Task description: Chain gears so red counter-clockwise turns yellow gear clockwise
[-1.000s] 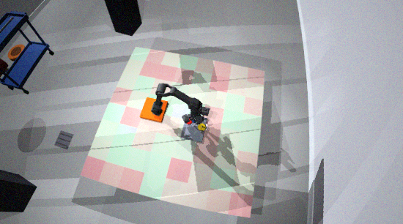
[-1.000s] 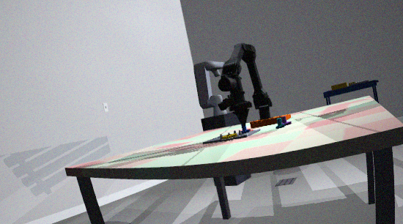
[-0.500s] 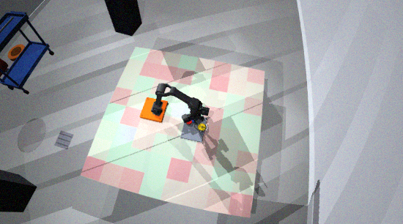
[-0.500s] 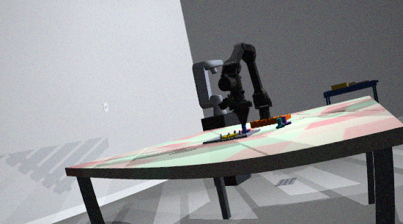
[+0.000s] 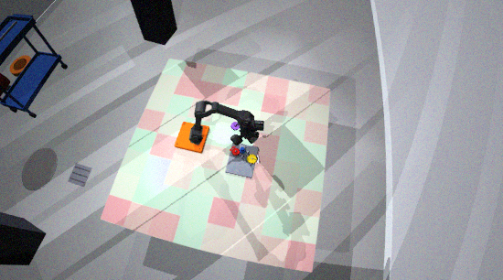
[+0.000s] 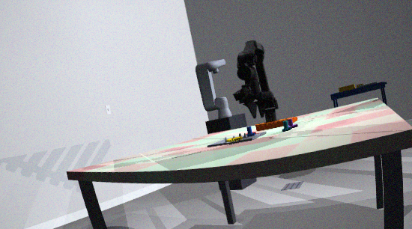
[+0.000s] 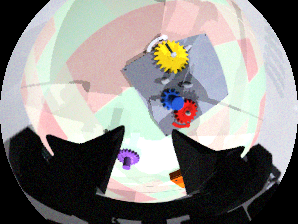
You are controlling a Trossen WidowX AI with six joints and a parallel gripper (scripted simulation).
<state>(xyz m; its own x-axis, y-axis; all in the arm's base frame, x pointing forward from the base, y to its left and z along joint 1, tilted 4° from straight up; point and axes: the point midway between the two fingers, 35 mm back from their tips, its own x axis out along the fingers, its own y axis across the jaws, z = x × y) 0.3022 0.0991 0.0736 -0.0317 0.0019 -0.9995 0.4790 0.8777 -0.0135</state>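
Two mounted gears: the red gear [image 5: 235,151] [image 7: 185,112] and the yellow gear [image 5: 251,159] [image 6: 234,139] [image 7: 171,56] sit apart on the grey board [image 5: 240,167] [image 7: 210,75].
Blue gear [image 5: 242,150] [image 6: 249,131] [image 7: 170,99]: on the board, right beside the red one and apart from the yellow; whether it lies fully flat, I cannot tell.
Gripper [image 5: 244,140] [image 6: 258,115] [image 7: 148,131]: fingers spread with nothing between them, raised above the worktop [image 5: 183,212] [image 6: 180,159] [image 7: 95,50] and clear of the blue gear.
Purple gear [image 5: 235,125] [image 6: 293,124] [image 7: 129,158]: off the board, on the worktop, its handle upward.
Teal gear [image 6: 286,126]: on the worktop near the purple one, seen in the exterior view.
Arm [image 5: 229,113] [image 6: 262,72]: black, bent over from its orange base plate [image 5: 183,144] [image 6: 277,123] [image 7: 177,180].
Chain: blue and yellow do not meet.
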